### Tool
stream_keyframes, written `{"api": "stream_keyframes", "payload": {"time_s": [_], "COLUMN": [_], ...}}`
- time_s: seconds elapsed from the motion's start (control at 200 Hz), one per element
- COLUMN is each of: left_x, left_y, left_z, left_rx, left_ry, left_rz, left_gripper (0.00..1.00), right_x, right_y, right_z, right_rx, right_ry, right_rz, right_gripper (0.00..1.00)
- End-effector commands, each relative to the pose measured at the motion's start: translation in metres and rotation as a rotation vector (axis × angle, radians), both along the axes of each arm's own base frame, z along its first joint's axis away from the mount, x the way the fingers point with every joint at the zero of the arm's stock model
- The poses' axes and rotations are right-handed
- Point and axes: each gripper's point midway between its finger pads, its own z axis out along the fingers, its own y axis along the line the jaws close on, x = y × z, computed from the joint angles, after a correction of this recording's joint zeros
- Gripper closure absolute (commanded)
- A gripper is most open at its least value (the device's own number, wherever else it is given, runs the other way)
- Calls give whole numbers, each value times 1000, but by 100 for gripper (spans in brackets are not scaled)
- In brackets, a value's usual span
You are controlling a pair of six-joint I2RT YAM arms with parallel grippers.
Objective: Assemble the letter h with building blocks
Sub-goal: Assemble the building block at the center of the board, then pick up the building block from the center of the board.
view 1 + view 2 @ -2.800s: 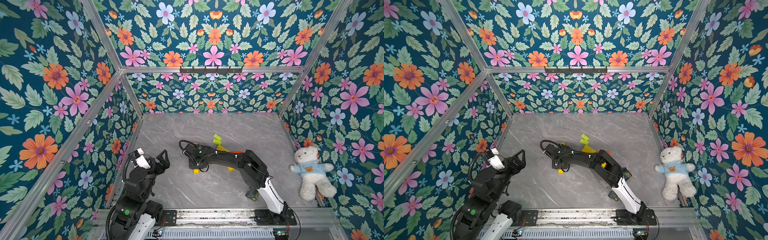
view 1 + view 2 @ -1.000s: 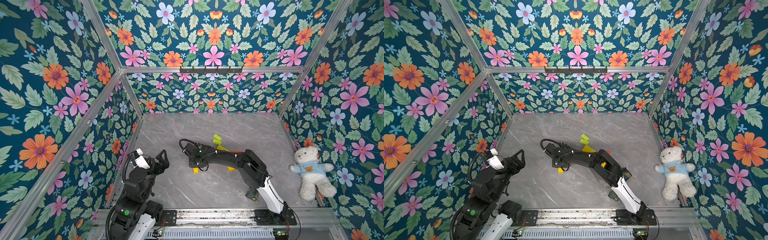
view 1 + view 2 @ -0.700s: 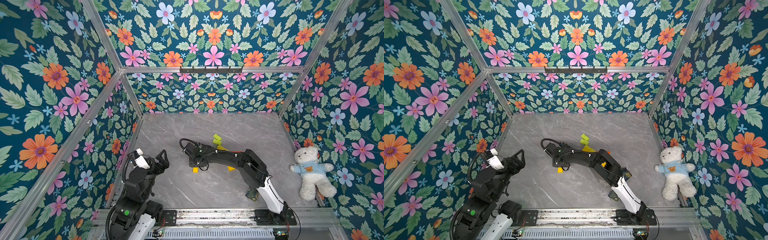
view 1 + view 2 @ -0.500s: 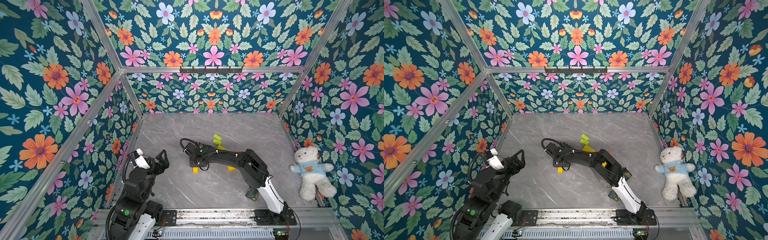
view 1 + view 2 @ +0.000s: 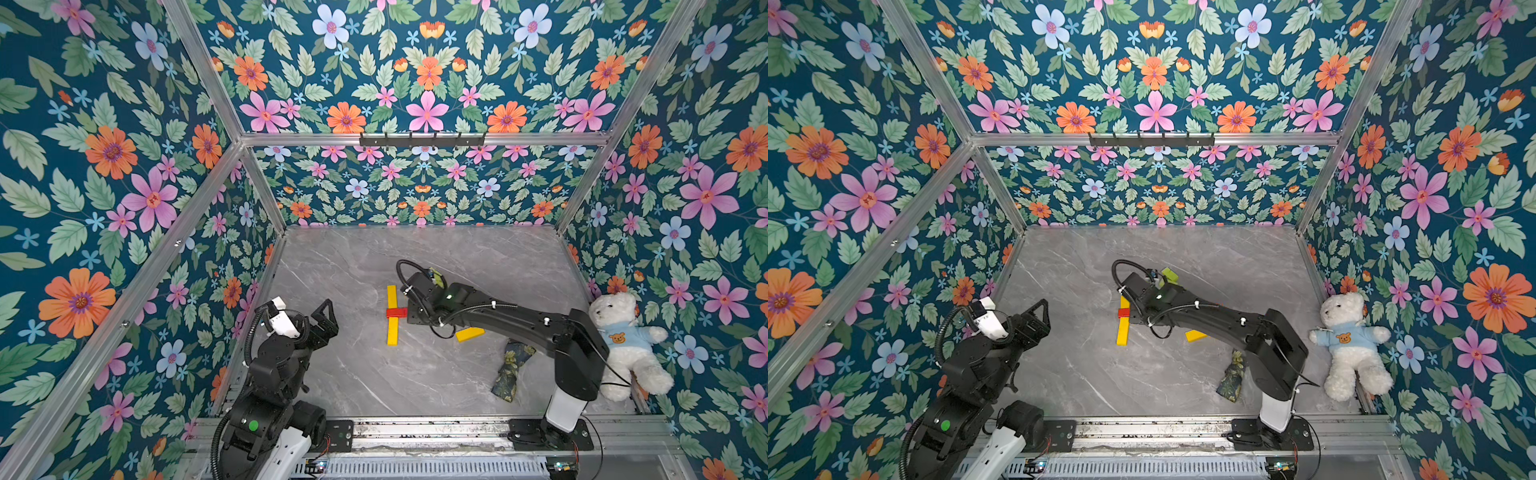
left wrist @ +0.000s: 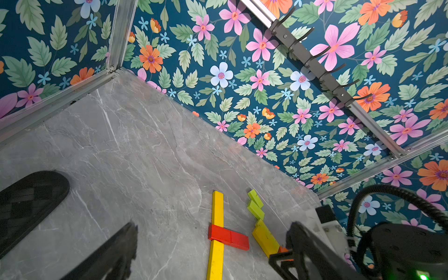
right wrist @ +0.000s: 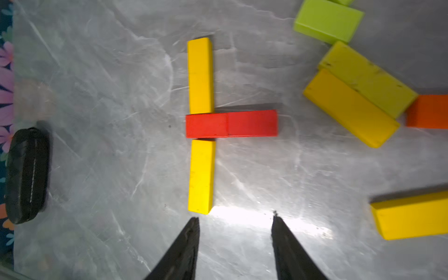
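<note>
Red crossbar (image 7: pixel 231 123) now apparently outside jaws

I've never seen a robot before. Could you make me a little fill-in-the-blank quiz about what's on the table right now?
1. The short bar sticking out sideways from the long yellow bar is ___ in colour.
2. The white teddy bear wears a light ___ shirt.
3. The right gripper is ___, with nothing between its jaws.

Missing words: red; blue; open
</note>
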Motion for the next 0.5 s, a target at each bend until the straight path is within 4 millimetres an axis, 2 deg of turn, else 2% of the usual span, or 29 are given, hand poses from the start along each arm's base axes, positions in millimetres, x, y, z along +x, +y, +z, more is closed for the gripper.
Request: {"api": "stream_keyframes", "payload": {"time_s": [0.0,0.03,0.045,0.19,0.28,0.375,0.495], "left_x": [0,0,0,0,0,0,-1], "left_y": [-1,-2,-2,-3,-4,-5,-4], "left_z": [5,5,5,6,5,5,6], "left_rx": [3,3,4,2,0,-1,-3], "left_ry": [-17,-17,-16,-21,-23,-24,-29], "left_rz": [-8,-11,-12,-21,-26,-29,-27], "left_gripper": [0,0,0,0,0,0,0], "right_x": [-15,-19,-22,-43,-51,-52,-46], "right_y": [-35,-44,-50,-112,-143,-161,-165], "right_z": [-15,-26,-20,-39,-44,-45,-61], "right_rx": [33,39,65,41,48,69,128], "right_ry": [120,170,176,303,345,358,421], "right_rz": [-141,-174,-191,-388,-511,-616,-721], "right_gripper": [48,47,46,31,29,26,26]}}
